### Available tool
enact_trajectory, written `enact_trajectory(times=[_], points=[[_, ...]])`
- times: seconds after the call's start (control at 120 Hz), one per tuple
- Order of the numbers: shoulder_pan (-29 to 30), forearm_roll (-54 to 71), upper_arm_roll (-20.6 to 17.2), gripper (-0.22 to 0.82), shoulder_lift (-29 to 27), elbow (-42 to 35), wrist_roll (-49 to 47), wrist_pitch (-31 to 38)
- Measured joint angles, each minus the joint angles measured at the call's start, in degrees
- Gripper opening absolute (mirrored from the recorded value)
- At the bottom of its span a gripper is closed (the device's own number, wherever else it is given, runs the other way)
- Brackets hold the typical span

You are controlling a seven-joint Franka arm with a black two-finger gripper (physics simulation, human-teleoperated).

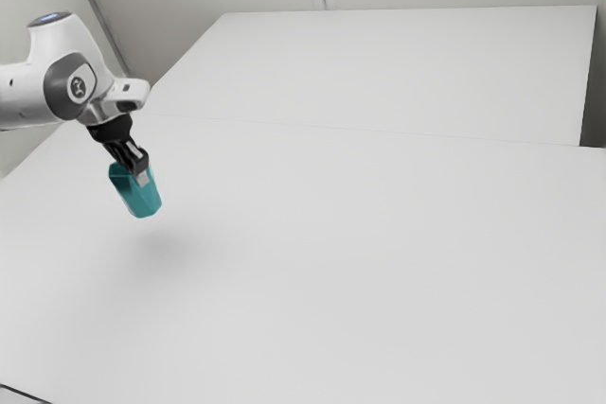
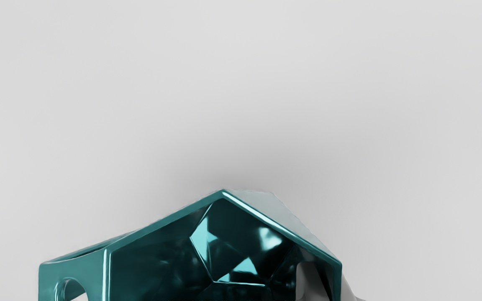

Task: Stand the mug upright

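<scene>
The teal mug [image 1: 135,192] hangs above the table, tilted, with its faceted body slanting down toward the exterior view's right. My gripper [image 1: 142,175] is at the mug's upper part, shut on its side wall. In the wrist view the mug [image 2: 161,234] shows its angular rim and dark, shiny inside, and part of the handle with its hole. There my gripper [image 2: 334,286] has one grey fingertip inside the mug and the other outside, with the wall between them.
The wide white table [image 1: 379,262] lies under the mug, with a soft shadow below it. Behind stands another white surface [image 1: 398,73]. A thin dark cable [image 1: 24,394] crosses the near corner at the exterior view's left.
</scene>
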Motion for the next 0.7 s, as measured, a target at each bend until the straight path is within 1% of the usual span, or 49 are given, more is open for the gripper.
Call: enact_trajectory(times=[0.092, 0.358, 0.7], points=[[0.91, 0.8, -0.77, -0.18, -1.7, -3.07, -4.04, 1.55], [-0.38, 2.82, -3.5, -0.18, -4.14, -11.25, -14.37, 8.22], [-1.74, 3.26, -5.98, -0.18, -4.09, -16.25, -23.96, 18.12]])
